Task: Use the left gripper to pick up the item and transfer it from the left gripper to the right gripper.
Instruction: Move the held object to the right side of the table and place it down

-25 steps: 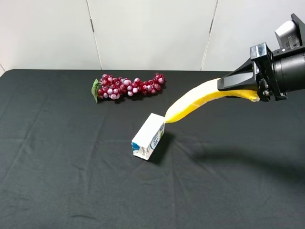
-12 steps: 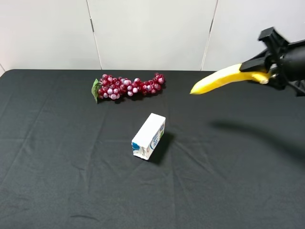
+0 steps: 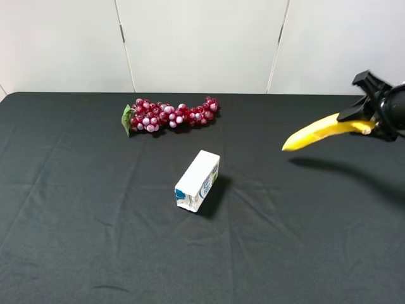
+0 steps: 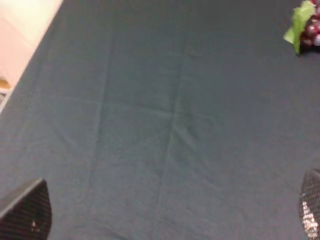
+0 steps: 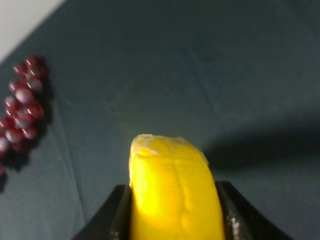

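Note:
The yellow banana (image 3: 323, 132) hangs in the air over the right side of the table, held at its far end by my right gripper (image 3: 362, 120), which is shut on it at the right edge of the exterior view. In the right wrist view the banana (image 5: 172, 195) fills the space between the two black fingers (image 5: 116, 215). My left gripper (image 4: 169, 210) is out of the exterior view. Its wrist view shows the two fingertips (image 4: 27, 210) wide apart and empty above bare black cloth.
A red grape bunch (image 3: 171, 115) with a green leaf lies at the back of the table (image 3: 95, 240). It also shows in the left wrist view (image 4: 302, 22) and the right wrist view (image 5: 22, 100). A white-and-blue carton (image 3: 197, 180) lies near the middle.
My right gripper has carried the banana to the right, away from the carton, and slightly lower. The carton and grapes have not moved.

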`<state>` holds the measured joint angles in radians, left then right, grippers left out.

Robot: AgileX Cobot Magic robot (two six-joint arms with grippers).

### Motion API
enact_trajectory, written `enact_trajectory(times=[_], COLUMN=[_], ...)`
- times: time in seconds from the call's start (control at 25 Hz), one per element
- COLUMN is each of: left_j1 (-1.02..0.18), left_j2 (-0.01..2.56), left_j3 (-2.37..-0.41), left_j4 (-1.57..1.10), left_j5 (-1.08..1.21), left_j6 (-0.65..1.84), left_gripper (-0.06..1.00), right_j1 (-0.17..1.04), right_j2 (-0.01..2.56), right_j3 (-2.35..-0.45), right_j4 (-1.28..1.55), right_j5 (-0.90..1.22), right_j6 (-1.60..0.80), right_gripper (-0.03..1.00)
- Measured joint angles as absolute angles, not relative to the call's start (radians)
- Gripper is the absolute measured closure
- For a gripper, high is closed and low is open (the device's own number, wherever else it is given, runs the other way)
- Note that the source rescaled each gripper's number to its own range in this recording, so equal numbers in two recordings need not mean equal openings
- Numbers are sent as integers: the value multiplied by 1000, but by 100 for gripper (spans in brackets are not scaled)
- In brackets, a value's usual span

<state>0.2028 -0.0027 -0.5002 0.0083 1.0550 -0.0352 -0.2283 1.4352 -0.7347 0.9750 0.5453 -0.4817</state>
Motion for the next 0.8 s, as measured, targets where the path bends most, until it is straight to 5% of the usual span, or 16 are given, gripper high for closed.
enact_trajectory(times=[0.4,0.8], left_j1=[203,203], left_j2=[-3,-3], left_j3=[-500,-500], left_j4=[8,8], left_j5=[1055,1055], left_j6=[-35,-35], left_gripper=[-6,-6], right_j1=[-245,-426], right_j2=[1524,1660], right_j3=[-735,-907], right_j4=[977,993], right_j5=[641,1048], right_j6=[-505,-593], right_gripper=[97,97])
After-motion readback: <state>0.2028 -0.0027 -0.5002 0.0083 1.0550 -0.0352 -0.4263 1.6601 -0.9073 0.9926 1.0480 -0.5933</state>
